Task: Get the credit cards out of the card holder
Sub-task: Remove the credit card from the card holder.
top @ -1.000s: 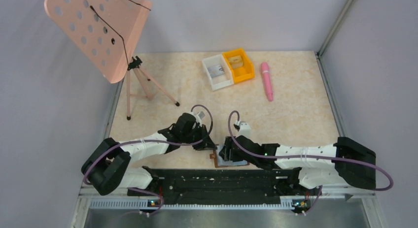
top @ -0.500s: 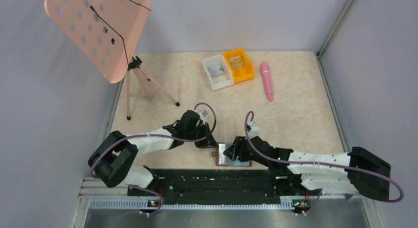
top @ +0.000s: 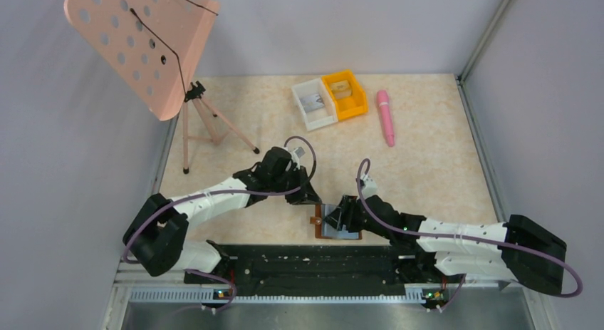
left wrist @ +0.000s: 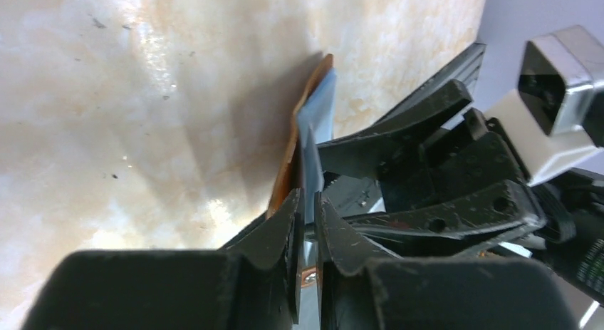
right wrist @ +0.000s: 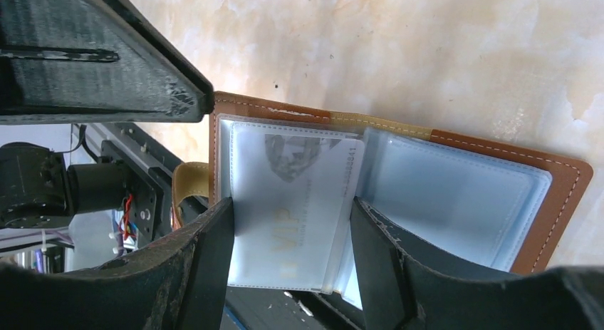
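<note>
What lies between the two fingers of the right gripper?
In the right wrist view, a clear pocket of the holder with a pale card inside fills the gap of the right gripper.

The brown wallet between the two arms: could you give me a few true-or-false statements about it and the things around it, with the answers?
1. The card holder lies open on the table. True.
2. A credit card marked VIP sits inside a clear pocket. True.
3. The right gripper has its jaws shut tight. False: they stand wide apart, one on either side of that pocket.
4. The pink pen lies inside the orange bin. False: it lies on the table, to the right of the bin.
5. The left gripper has its jaws nearly closed at a brown corner of the card holder. True.
</note>
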